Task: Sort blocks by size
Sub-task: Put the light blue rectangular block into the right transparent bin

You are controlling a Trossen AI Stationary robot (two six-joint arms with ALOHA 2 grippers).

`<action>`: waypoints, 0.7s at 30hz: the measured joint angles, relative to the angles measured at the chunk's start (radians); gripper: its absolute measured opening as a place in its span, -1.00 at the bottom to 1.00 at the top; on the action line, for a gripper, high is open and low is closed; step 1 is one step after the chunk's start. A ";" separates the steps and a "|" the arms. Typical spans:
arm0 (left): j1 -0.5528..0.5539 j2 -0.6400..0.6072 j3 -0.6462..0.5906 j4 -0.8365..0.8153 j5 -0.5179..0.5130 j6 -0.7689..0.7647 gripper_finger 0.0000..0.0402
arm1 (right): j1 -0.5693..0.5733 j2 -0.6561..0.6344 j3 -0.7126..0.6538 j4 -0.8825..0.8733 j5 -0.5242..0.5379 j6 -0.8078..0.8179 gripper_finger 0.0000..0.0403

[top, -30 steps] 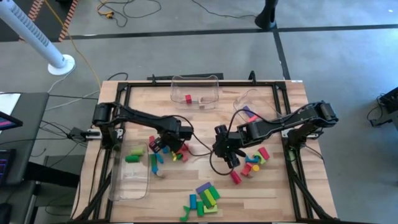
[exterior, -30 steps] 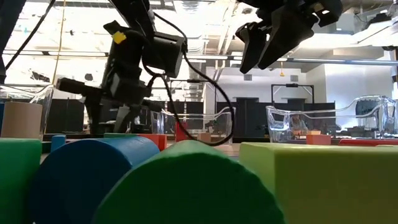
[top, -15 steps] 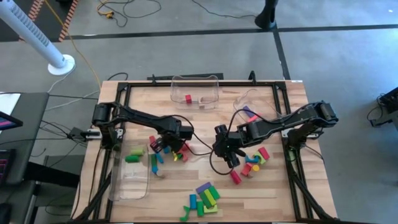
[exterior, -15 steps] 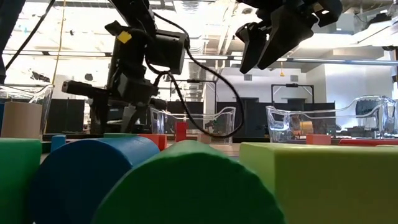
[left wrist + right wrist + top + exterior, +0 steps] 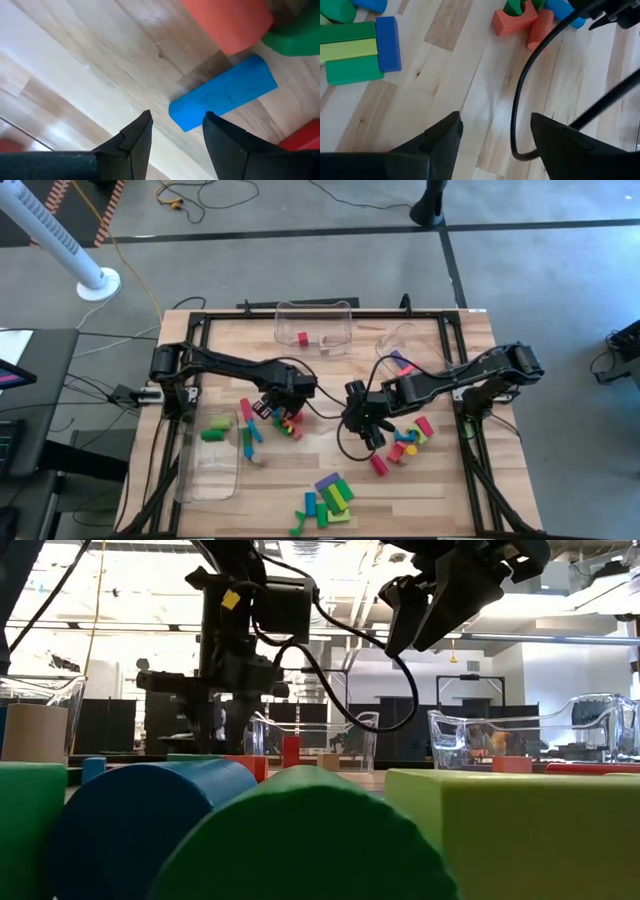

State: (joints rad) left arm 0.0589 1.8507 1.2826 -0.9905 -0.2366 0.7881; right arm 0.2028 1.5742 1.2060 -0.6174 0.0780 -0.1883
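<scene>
I see my left tool (image 5: pixel 172 135) part-open over a blue bar (image 5: pixel 222 93); right tool (image 5: pixel 492 135) wide, empty.

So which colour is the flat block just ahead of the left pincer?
Blue. The block shows best in the left wrist view.

One camera hangs overhead and looks straight down, taking in the whole worktop (image 5: pixel 400 480), both arms and some floor around it. Another sits at worktop height, so near a blue cylinder (image 5: pixel 150 825) and a green one (image 5: pixel 300 840) that they fill its lower half; it faces level across into the room behind. Each wrist camera looks past its own dark fingers (image 5: pixel 135 140), close down on the wood. The right wrist view shares the green and yellow bars (image 5: pixel 350 50) with the overhead view.
</scene>
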 joint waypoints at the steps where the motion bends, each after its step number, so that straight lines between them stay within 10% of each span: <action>1: 0.000 0.000 0.003 -0.002 0.000 0.009 -0.17 | 0.000 0.000 0.000 0.000 0.000 0.000 0.34; 21: 0.060 0.000 0.004 -0.081 0.188 -0.401 -0.17 | -0.002 0.000 0.000 -0.002 -0.004 -0.022 0.34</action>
State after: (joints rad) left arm 0.1190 1.8507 1.2871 -1.0713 -0.0484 0.3871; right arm 0.2005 1.5742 1.2060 -0.6197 0.0738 -0.2107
